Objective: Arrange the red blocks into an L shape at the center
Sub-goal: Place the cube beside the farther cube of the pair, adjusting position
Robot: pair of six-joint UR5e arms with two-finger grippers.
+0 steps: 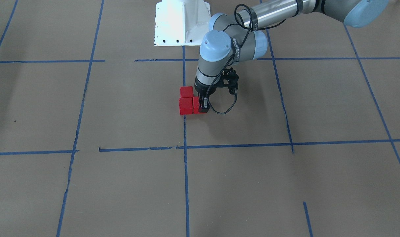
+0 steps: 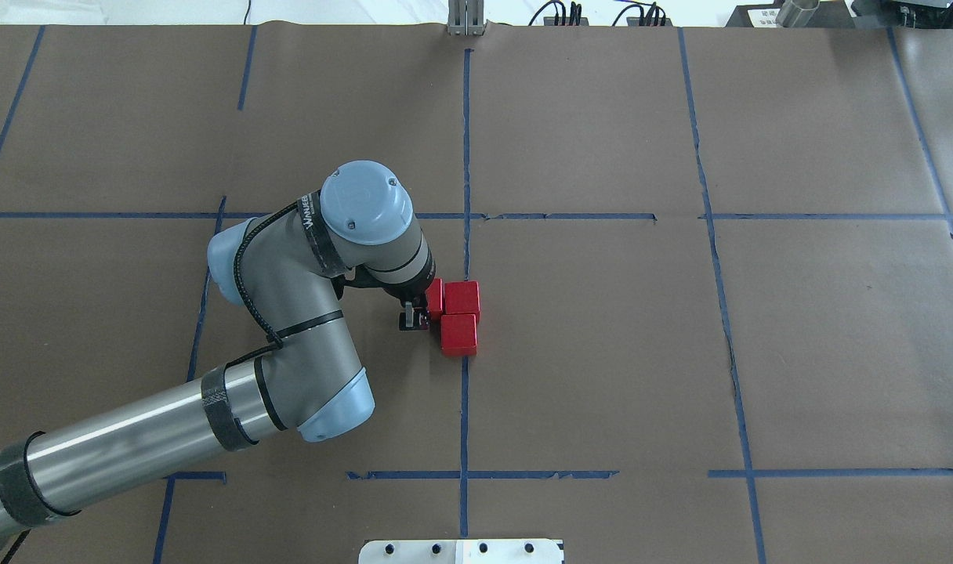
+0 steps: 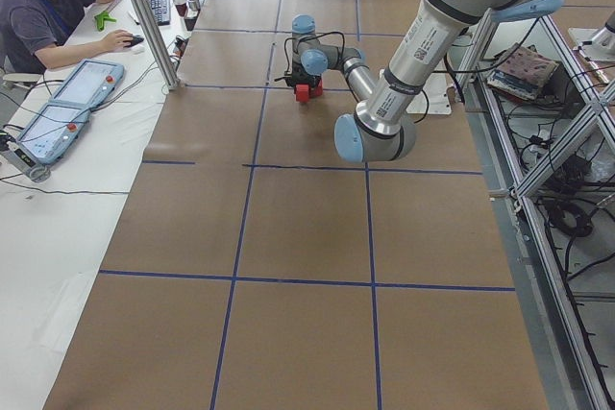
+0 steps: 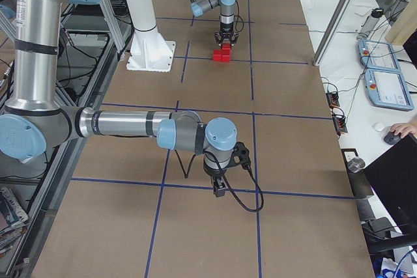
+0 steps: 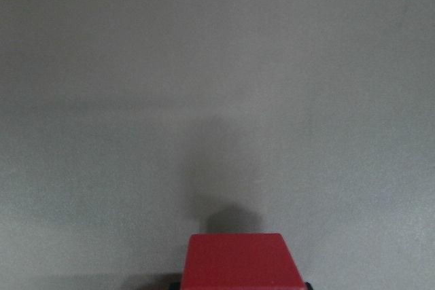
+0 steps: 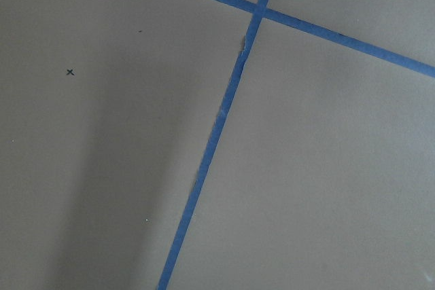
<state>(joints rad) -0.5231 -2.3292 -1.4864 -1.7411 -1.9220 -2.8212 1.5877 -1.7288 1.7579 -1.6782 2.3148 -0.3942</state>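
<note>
The left gripper (image 2: 423,312) pinches one red block (image 2: 435,296) against two other red blocks (image 2: 462,298), an L at the center (image 2: 586,345) (both on its blue tape line (image 2: 465,407)). Whether the right gripper (image 4: 220,187) is spread or pressed together, I cannot tell.

The third red block (image 2: 435,298) sits mostly hidden under the left claw (image 2: 418,318), seemingly clamped; the wrist view crops it.

Overhead: above the robot base (image 2: 461,551), looking forward and down.
Front-facing: opposite side, looking steeply down.
Side views: each surface (image 3: 288,333) end, distant.
Wrist views: very near the surface.
Shared: red blocks (image 1: 186,105) in all exteriors.
</note>
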